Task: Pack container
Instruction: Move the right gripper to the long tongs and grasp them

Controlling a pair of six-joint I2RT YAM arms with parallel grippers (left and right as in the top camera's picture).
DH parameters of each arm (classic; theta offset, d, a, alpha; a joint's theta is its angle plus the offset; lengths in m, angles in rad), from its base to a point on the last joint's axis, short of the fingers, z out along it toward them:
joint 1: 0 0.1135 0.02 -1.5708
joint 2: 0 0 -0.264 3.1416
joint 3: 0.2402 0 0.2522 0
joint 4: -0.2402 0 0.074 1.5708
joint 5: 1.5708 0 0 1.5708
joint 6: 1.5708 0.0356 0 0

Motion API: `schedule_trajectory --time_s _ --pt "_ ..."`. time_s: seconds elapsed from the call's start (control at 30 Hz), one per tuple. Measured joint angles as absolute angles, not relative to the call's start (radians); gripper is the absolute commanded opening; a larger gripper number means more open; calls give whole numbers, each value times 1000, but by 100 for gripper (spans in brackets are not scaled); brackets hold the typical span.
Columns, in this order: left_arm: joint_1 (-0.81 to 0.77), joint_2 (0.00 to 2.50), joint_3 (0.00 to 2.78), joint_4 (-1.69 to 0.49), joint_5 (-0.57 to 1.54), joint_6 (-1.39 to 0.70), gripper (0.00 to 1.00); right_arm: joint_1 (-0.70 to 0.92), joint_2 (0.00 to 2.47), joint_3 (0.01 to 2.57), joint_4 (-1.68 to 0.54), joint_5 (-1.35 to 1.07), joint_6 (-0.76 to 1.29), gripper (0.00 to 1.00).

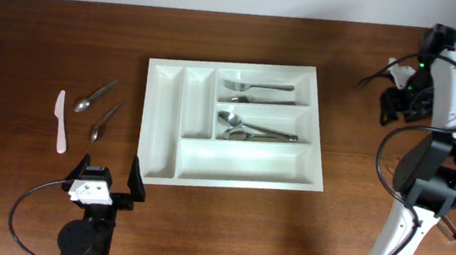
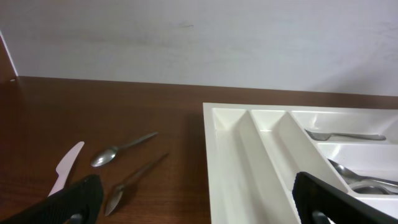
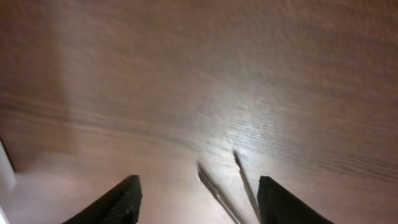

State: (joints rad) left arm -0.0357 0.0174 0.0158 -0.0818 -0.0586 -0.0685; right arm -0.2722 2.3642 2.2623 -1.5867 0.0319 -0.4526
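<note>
The white cutlery tray [image 1: 241, 160] lies at the table's middle; it also shows in the left wrist view [image 2: 249, 163]. Its top right compartment holds forks [image 1: 258, 87] and the one below holds spoons [image 1: 249, 130]. Left of the tray lie two loose metal spoons [image 1: 95, 97] [image 1: 106, 121] and a white plastic knife [image 1: 60, 121]. My left gripper [image 1: 108, 176] [image 2: 199, 208] is open and empty, near the front edge by the tray's front left corner. My right gripper [image 1: 388, 102] [image 3: 199, 205] is open above bare wood right of the tray. Two thin blurred streaks [image 3: 230, 186] show between its fingers; I cannot tell what they are.
The spoons [image 2: 121, 151] [image 2: 134, 183] and the knife [image 2: 65, 168] show ahead of the left gripper. A white wall [image 2: 199, 37] backs the table. The right arm's base [image 1: 434, 183] and its cables stand at the right edge.
</note>
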Motion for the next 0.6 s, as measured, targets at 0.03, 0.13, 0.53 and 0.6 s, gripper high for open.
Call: schedule_trajectory --time_s 0.03,0.13,0.53,0.6 --pt "-36 17 16 -82 -59 -68 99 -284 2364 2262 -1619 29 -451 57" --pt "-36 17 16 -82 -59 -68 99 -308 2364 2262 -1694 27 -445 57" --pt "-36 17 16 -82 -59 -68 99 -364 2091 2250 -1694 9 -275 58" --pt "-36 17 16 -82 -59 -68 99 -396 2026 2233 -1693 9 -218 58"
